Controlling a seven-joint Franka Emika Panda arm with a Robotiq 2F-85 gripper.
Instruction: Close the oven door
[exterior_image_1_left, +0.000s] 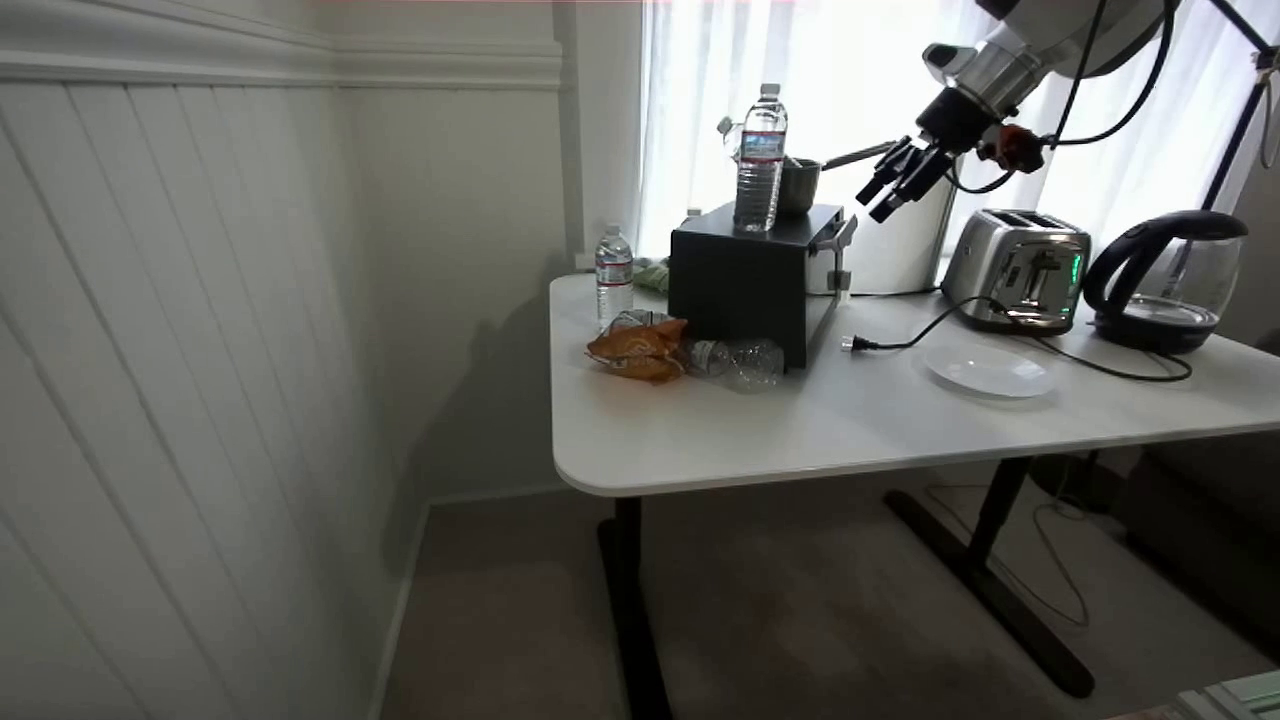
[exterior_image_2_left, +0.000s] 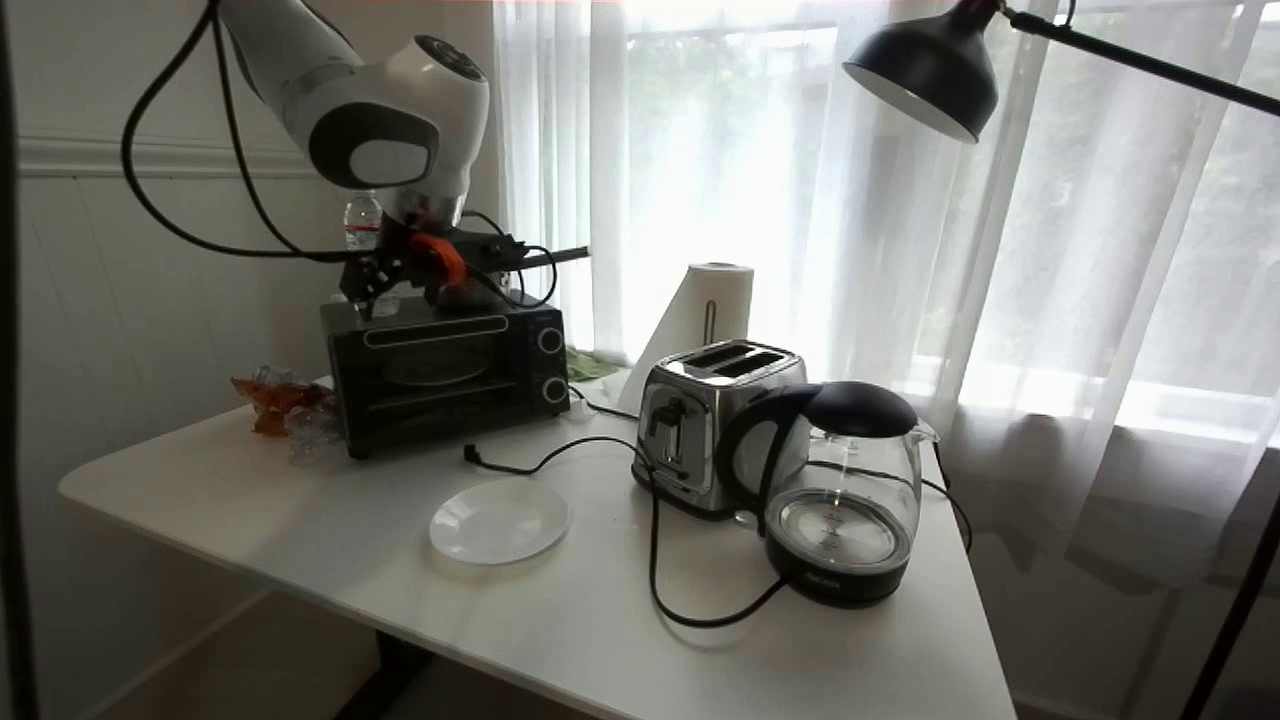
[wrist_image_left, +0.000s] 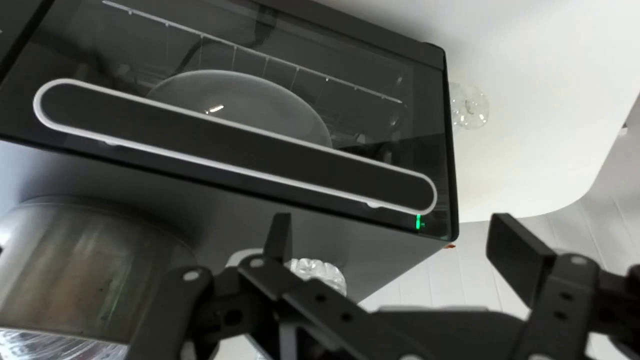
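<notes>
Fingers (wrist_image_left: 520, 260) spread apart, the arm (exterior_image_2_left: 410, 85) slants downward from above, its tip near the oven door (exterior_image_2_left: 432, 385).

Parted fingers (exterior_image_1_left: 914, 184) hang near the black oven (exterior_image_1_left: 738, 285), which bears a water bottle (exterior_image_1_left: 759, 170) and saucepan (exterior_image_1_left: 801, 189).
</notes>
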